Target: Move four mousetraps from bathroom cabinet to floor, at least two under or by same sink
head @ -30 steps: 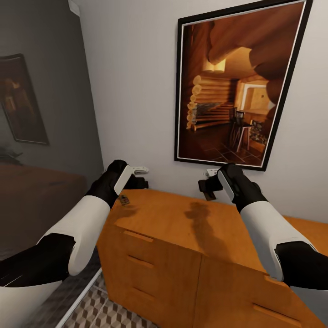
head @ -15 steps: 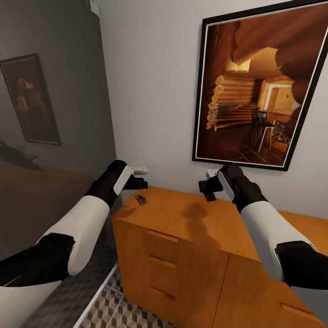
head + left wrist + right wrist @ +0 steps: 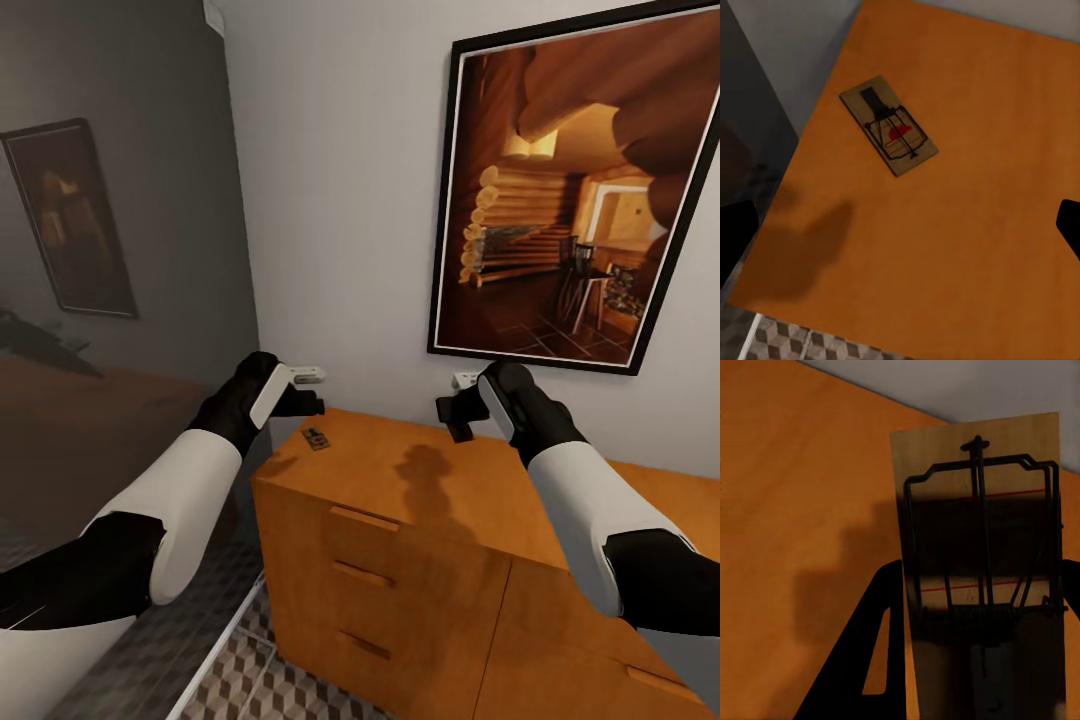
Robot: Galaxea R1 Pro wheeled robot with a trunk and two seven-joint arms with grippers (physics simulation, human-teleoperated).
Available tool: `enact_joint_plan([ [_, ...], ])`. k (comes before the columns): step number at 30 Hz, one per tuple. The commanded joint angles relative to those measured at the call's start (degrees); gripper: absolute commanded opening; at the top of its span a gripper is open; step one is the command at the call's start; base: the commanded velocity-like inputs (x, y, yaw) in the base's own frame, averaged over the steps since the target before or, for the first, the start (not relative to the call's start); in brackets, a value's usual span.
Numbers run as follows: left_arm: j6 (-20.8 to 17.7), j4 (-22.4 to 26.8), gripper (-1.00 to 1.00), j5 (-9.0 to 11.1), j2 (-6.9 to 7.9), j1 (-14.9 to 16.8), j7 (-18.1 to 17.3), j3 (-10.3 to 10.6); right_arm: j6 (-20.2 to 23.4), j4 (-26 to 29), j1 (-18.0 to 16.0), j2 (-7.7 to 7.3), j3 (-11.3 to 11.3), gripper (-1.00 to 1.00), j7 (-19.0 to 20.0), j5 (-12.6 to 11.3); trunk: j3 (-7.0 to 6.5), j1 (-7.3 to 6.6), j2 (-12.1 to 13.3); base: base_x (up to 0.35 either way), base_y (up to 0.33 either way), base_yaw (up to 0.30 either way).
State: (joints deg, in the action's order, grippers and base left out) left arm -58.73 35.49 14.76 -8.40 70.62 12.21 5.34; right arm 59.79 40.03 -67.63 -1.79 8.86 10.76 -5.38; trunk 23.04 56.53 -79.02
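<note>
Orange-brown wooden cabinet [image 3: 420, 490] stood against white wall; one small brown wooden mousetrap [image 3: 316, 438] lay near its corner. Left gripper [image 3: 305, 390] hovered spread above it; right gripper [image 3: 455, 405] clamped another mousetrap [image 3: 979, 577].

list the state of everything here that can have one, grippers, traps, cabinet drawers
left gripper: open, holding nothing, above the cabinet's left corner
right gripper: shut on a mousetrap, held above the cabinet top
loose mousetrap: lying flat on the cabinet top, near its left corner, untouched
cabinet: drawers in view shut
framed picture: hanging on the wall above the cabinet
</note>
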Motion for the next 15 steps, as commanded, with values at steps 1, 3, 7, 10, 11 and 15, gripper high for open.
enact_joint_plan([
  [1,-0.2,0.0,1.0,0.6,-0.02,0.0,0.7,0.2,0.2,0.0,-0.1,-0.07,0.3,-1.0,-0.2,-0.6,0.07,0.0,0.0,0.0,0.003,0.0],
  [3,-0.1,-0.1,1.0,0.5,-0.09,0.0,1.3,0.1,0.2,0.0,-0.1,-0.03,0.3,-1.0,-0.2,-0.6,0.07,0.0,0.0,0.0,0.002,0.0],
  [7,-0.1,-0.7,1.0,0.4,-0.46,0.0,4.7,0.1,0.2,0.0,-0.1,0.1,0.3,-1.0,-0.3,-0.6,0.07,0.0,0.0,0.0,0.0,0.0],
  [10,0.0,-0.9,1.0,0.4,-1.2,0.0,9.4,0.0,0.2,0.0,-0.1,0.2,0.3,-1.0,-0.3,-0.6,0.07,0.0,0.0,0.0,0.0,0.0],
  [11,0.2,-0.9,1.0,0.4,-1.33,0.0,10.5,0.0,0.2,0.0,-0.1,0.2,0.3,-1.0,-0.3,-0.6,0.07,0.0,0.0,0.0,0.0,0.0],
  [15,2.2,-1.0,1.0,0.7,-1.6,0.0,14.2,0.0,0.2,0.0,-0.1,0.2,0.3,-1.0,-0.3,-0.6,0.07,0.0,0.0,0.0,0.0,0.0],
])
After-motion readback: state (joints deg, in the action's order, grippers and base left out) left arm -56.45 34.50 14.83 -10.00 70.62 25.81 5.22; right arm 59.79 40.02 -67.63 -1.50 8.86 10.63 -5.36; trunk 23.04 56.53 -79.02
